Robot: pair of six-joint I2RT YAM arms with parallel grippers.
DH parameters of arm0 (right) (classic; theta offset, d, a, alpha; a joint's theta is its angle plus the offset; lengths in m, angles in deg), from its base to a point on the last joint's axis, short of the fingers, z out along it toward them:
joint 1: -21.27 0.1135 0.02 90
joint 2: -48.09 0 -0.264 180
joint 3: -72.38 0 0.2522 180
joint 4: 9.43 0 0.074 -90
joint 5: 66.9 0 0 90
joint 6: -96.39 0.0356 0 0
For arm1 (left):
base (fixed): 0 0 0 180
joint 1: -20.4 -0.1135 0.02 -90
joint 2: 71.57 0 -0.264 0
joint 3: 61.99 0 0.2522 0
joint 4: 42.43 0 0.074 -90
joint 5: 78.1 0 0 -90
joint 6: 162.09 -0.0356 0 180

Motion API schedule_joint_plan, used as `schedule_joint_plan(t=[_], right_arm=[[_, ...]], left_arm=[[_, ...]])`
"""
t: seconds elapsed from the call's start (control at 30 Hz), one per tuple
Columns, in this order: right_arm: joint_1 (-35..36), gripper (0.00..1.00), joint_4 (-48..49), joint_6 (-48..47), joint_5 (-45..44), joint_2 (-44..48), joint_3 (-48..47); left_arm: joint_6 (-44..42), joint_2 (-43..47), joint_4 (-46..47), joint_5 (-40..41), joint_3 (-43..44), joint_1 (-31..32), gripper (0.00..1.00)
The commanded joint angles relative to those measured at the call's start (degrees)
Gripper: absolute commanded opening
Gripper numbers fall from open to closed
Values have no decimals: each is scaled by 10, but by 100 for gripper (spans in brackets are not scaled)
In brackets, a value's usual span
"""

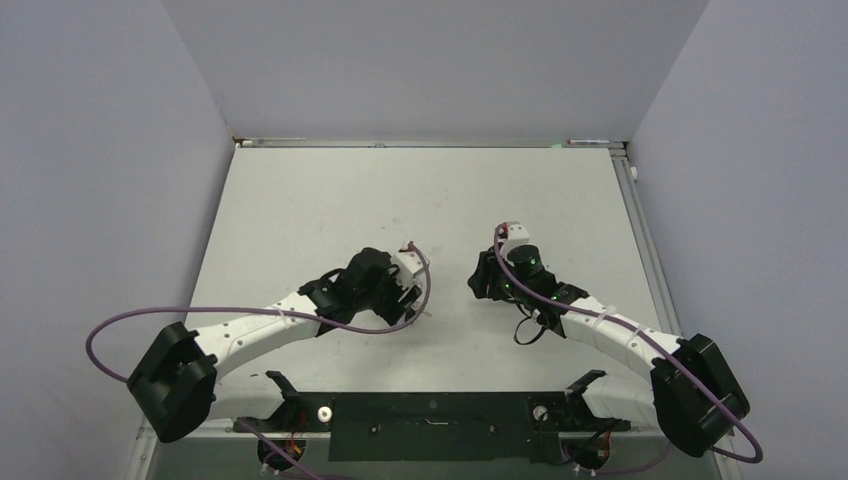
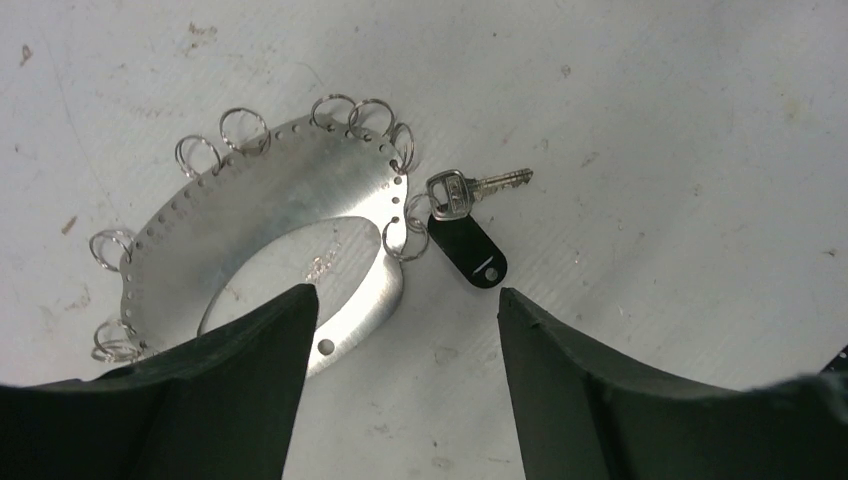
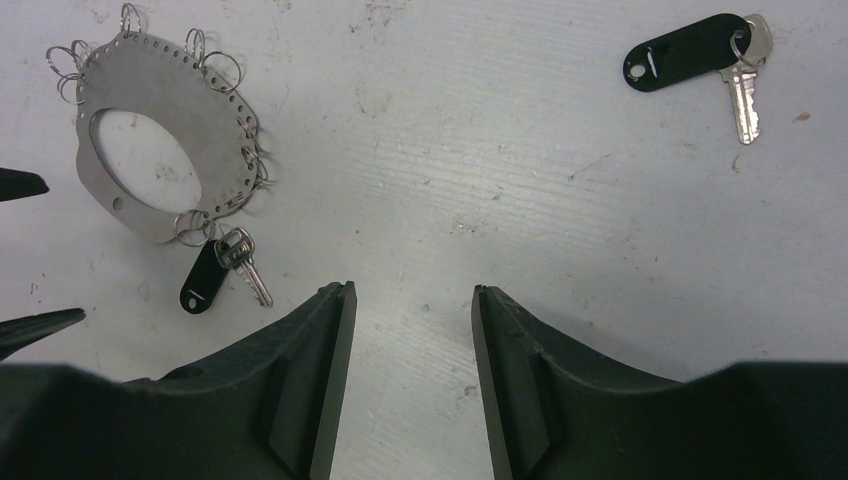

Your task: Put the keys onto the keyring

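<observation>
The keyring is a flat silvery hoop with several wire loops along its rim, lying on the table. One of the keys, with its black tag, hangs from a loop at the hoop's right end. My left gripper stands open just in front of that end, with nothing between its fingers. Its left finger overlaps the hoop's rim. In the right wrist view the keyring lies far left. A second key with a black tag lies loose at the top right. My right gripper is open over bare table.
The top view shows both grippers close together at mid-table, facing each other. The white table is walled at the back and both sides. The left fingertips show at the right wrist view's left edge.
</observation>
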Motion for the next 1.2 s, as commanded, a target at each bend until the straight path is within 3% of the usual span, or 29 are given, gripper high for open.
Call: schedule_joint_plan(t=[0.0,0.4,0.9,1.17], right_arm=[[-9,48,32,1,-6,51,7],[-20,49,-2,-11,9,110,14],[-22,49,10,-13,25,86,13],[-22,49,20,-14,36,75,17]], left_arm=[[-64,-75,18,26,78,13,53],[-61,-212,-14,19,163,14,40],[-48,-251,-1,29,169,18,36],[-38,-267,3,35,175,18,29]])
